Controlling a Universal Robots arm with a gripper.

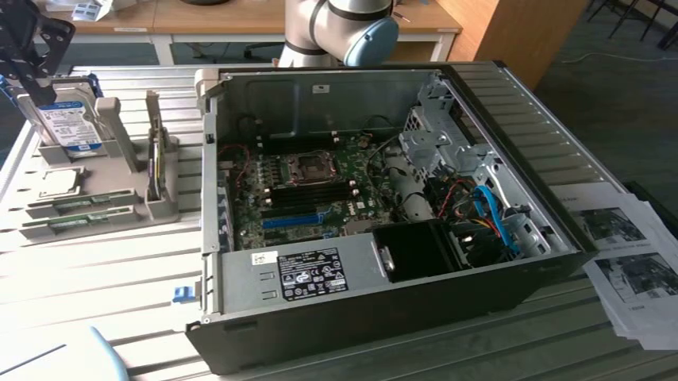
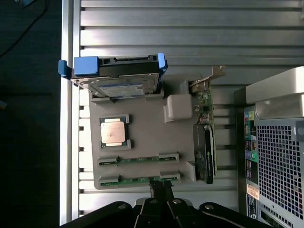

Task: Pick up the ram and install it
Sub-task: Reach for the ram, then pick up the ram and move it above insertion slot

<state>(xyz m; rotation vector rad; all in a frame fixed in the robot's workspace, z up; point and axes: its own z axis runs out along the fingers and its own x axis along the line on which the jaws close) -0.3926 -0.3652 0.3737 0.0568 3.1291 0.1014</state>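
two gripper (image 2: 161, 187) fingers are pressed together, pinching nothing, hovering over the near edge of the grey holder (image 2: 142, 128). just under and past their tips, the ram (image 2: 137, 179) sits in the holder's nearest slot, its long axis running along that edge, crosswise to the gripper, whose tips are off centre toward one end. deeper into the holder come a second ram stick (image 2: 137, 159) lying parallel, then a cpu (image 2: 113, 132), then the hard drive (image 2: 116, 78) at the holder's far end.
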